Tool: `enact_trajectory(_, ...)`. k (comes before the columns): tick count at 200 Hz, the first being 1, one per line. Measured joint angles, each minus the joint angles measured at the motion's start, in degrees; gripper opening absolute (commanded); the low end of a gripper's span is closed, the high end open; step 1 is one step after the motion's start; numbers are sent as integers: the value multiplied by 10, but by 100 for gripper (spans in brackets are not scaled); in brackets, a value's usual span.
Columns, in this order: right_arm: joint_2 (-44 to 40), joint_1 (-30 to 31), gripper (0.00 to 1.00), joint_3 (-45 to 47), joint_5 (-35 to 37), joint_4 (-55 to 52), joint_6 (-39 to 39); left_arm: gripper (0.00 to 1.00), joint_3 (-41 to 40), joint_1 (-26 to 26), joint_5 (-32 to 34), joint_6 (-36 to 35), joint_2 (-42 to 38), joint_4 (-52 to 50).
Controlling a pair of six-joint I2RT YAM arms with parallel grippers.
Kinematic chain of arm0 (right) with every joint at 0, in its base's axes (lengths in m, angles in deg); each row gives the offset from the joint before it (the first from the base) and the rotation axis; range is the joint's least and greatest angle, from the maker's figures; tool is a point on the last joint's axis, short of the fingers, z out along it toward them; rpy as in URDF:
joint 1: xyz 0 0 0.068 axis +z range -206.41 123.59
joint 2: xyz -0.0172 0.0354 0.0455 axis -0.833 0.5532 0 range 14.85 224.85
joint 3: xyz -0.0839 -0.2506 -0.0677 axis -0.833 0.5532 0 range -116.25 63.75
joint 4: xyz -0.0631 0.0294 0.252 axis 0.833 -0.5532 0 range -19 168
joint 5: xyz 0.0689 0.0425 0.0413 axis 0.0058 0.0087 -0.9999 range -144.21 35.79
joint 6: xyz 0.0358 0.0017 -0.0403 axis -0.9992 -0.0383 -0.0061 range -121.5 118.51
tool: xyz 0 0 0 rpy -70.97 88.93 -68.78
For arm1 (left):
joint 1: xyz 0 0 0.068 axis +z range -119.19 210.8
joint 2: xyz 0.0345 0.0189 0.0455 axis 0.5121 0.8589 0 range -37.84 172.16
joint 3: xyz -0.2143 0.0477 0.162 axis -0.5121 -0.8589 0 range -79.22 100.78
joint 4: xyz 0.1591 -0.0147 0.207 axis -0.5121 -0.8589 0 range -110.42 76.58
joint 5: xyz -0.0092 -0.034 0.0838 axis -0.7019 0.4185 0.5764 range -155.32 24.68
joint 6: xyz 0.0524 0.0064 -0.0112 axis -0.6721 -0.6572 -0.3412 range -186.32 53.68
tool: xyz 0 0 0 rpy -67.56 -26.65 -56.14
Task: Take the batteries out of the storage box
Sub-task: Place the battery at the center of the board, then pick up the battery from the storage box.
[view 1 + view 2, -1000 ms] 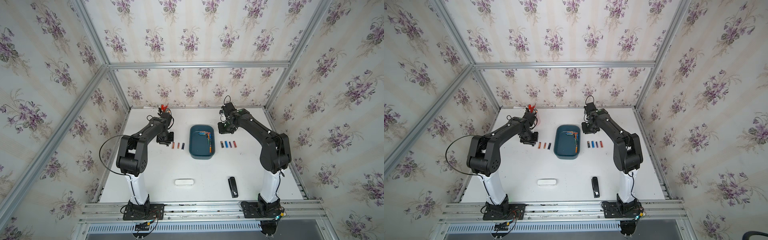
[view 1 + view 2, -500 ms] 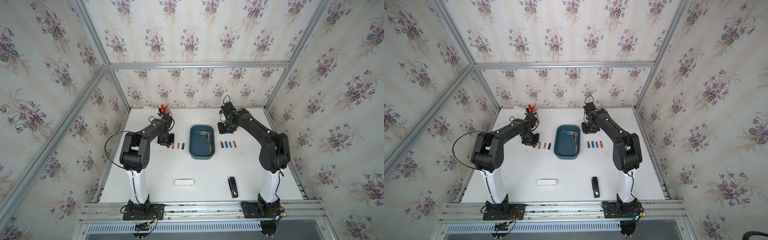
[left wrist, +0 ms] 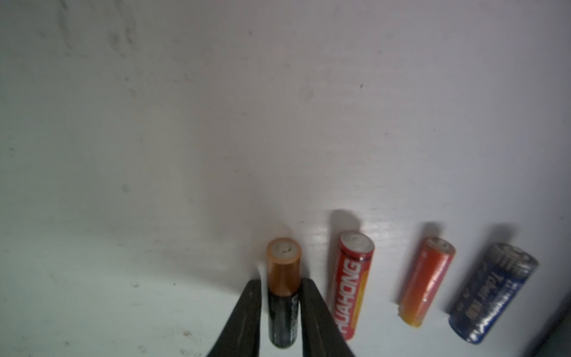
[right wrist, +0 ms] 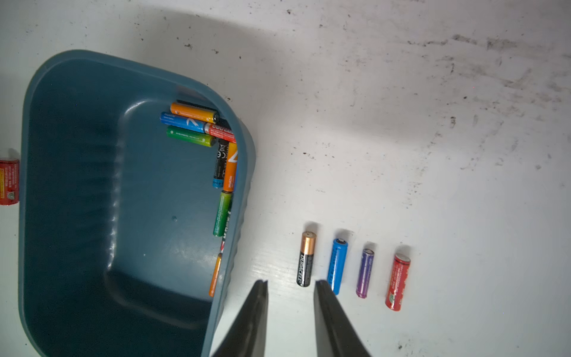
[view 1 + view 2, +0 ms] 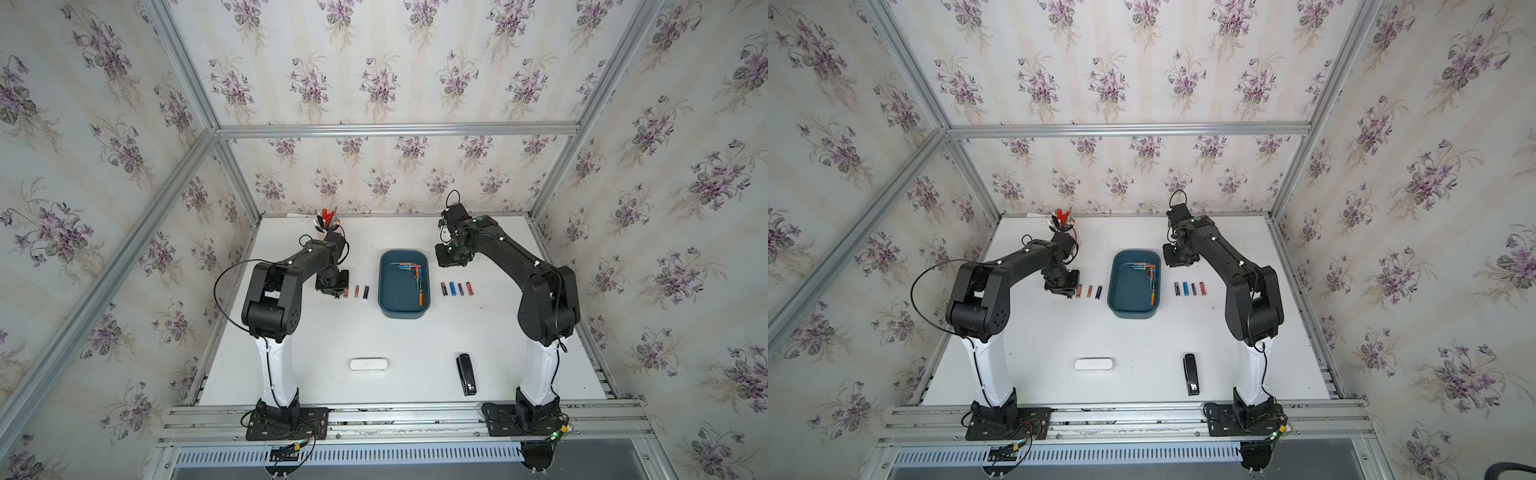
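While our right gripper (image 4: pixel 292 282) hangs parted beside the storage box (image 4: pixel 71 148), our left gripper (image 3: pixel 280 280) brackets a copper-topped battery (image 3: pixel 283 262); we cannot tell whether it grips.

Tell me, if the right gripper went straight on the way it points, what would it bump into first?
Probably the copper-and-black battery lying on the table: it sits just ahead of the right gripper, in line with its open jaws. How high the gripper hovers is unclear.

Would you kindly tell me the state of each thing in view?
storage box: lidless, several batteries inside
left gripper: straddling copper-black battery lying on table; grip unclear
right gripper: open, empty
row of four batteries: lying out on table
black stapler: closed, lying flat
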Motion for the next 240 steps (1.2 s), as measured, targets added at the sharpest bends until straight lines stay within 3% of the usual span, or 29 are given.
enact_trajectory(127, 24, 40, 31, -65, 5, -27, -9, 37, 18, 0, 0, 0, -35, -10)
enact_trajectory(193, 116, 120, 31, -173, 45, -76, -76, 39, 22, 0, 0, 0, -57, -23)
enact_trajectory(240, 168, 134, 32, -189, 68, -103, -114, 39, 10, 0, -5, 0, -68, -24)
